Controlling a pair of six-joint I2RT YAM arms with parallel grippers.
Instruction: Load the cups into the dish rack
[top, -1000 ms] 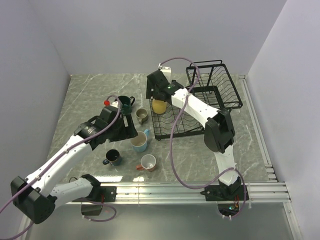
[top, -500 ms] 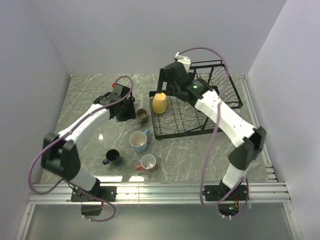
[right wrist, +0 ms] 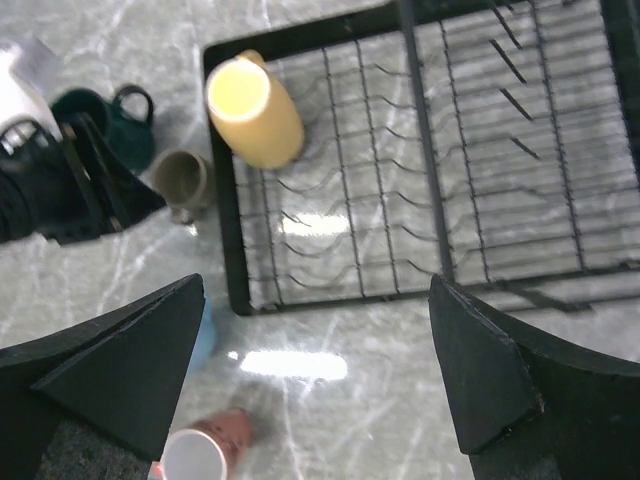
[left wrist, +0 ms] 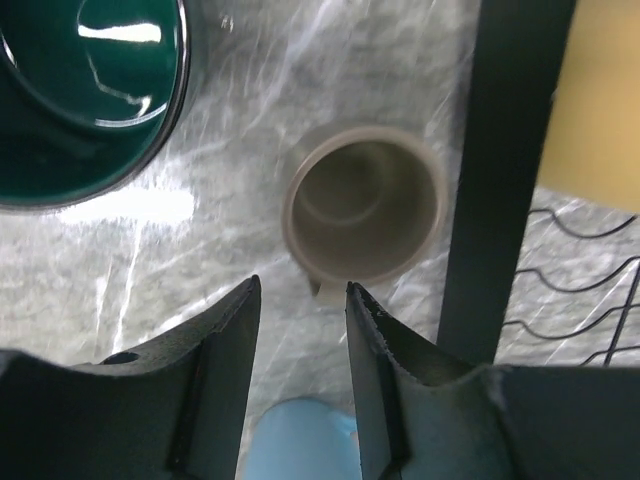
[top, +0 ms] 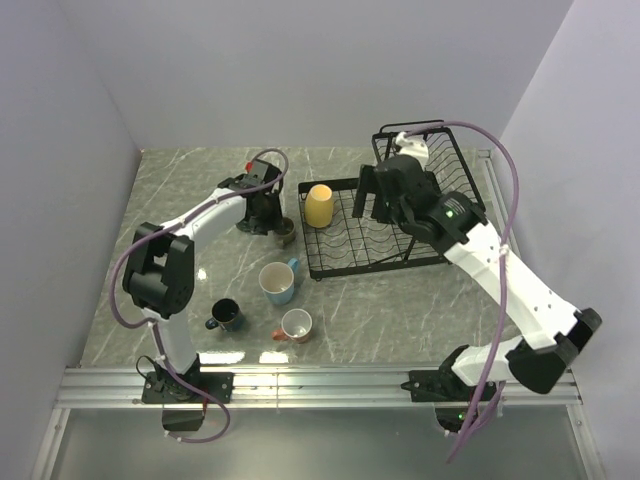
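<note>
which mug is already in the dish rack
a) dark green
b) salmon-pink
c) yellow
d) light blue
c: the yellow mug sits upside down at the left end of the dish rack lower tray, also seen in the right wrist view; the dark green mug, light blue mug and salmon-pink mug all stand on the table outside it.

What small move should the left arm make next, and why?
Probably lower the left tool onto the olive-tan mug: its open fingers hover just short of the rim, empty, and only the yellow mug sits in the dish rack.
</note>
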